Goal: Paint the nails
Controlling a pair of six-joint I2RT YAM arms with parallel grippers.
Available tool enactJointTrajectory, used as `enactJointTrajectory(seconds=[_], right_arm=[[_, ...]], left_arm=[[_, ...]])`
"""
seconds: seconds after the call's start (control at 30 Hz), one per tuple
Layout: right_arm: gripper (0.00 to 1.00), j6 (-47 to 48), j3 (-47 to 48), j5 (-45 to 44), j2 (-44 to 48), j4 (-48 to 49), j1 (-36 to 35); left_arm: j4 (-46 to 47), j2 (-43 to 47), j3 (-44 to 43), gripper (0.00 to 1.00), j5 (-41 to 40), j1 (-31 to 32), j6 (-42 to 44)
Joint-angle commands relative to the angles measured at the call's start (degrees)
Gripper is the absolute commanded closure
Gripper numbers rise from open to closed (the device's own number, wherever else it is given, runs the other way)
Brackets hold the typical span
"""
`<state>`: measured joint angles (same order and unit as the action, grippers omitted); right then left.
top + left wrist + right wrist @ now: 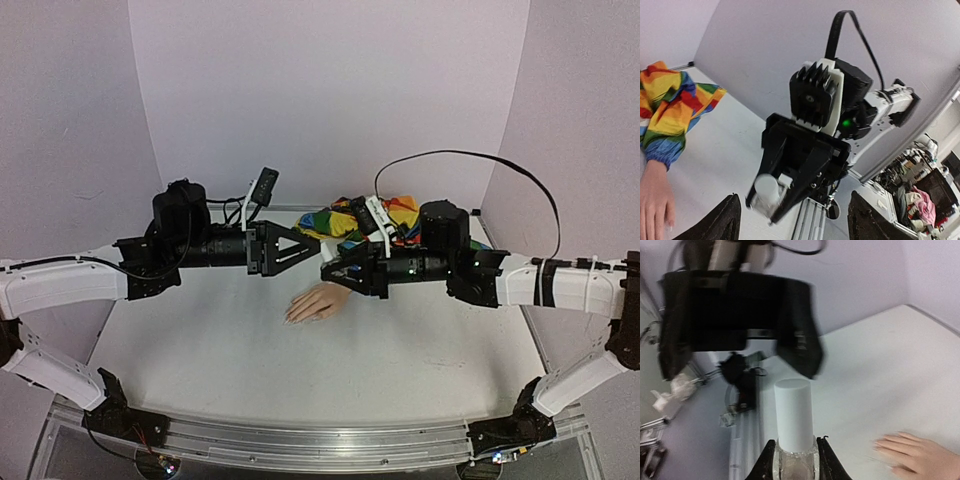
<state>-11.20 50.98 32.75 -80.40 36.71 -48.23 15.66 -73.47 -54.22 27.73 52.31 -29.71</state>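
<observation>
While the right gripper (pixel 333 272) clamps the clear bottle (pixel 795 462), cap (pixel 793 412) on, the left gripper (pixel 312 250) at its nine o'clock gapes empty. This is judged the uncapping stage; next, the jaws must centre on the cap. The nails (pixel 292 317) lie at seven o'clock, on the table.

Smooth mannequin hand (pixel 315 303), cloth sleeve (pixel 350 218)

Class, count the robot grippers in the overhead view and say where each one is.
2. The left gripper hangs open at mid-table, pointing right. The right gripper faces it, shut on a small clear bottle, above the mannequin hand. None seems hidden.
</observation>
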Motion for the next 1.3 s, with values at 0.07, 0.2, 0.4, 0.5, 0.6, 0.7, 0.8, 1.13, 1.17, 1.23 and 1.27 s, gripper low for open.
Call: enactJointTrajectory(seconds=[0.07,0.2,0.4,0.5,0.6,0.7,0.8,1.13,1.17,1.23,1.27], right_arm=[[1.0,-9.6,1.2,27.9,0.7,14.8,-0.8],[1.0,-10.7,1.7,27.5,0.5,16.3,-0.8],[1.0,-12.4,1.3,25.7,1.2,19.0,-0.8],[1.0,-12.8,0.7,24.4,2.1,20.0,-0.8],[1.0,-13.0,0.2,23.7,2.4,20.2,-0.8],[1.0,-13.1,-0.2,23.3,2.1,20.2,-0.8],[1.0,-12.7,-0.8,21.2,2.4,20.2,-0.7],[1.0,8.1,-2.9,-81.8,4.0,6.6,-16.3],[1.0,9.7,-2.2,-85.0,2.4,7.1,-16.4],[1.0,10.7,0.2,-83.3,0.1,6.9,-16.4],[1.0,10.7,1.2,-79.7,-0.4,6.7,-16.5]], left_arm=[[9.1,-3.9,-8.0,0.26,17.4,0.0,-0.6],[12.1,-6.7,-10.4,0.4,23.8,1.2,-2.2],[12.4,-6.8,-9.7,0.42,25.7,3.1,0.4],[12.5,-6.9,-9.1,0.49,25.1,3.3,0.7],[12.4,-6.4,-8.3,0.65,22.4,3.3,1.1],[12.4,-5.5,-7.2,0.77,18.7,3.3,2.1],[12.2,-5.1,-6.5,0.93,15.4,3.4,2.5],[4.1,0.1,-0.8,1.0,-11.5,3.5,2.3],[3.4,0.5,-0.2,1.0,-14.1,3.5,1.8],[1.7,0.6,-0.3,1.0,-16.6,3.5,1.1],[1.2,0.3,-0.6,1.0,-16.4,3.5,0.9]])
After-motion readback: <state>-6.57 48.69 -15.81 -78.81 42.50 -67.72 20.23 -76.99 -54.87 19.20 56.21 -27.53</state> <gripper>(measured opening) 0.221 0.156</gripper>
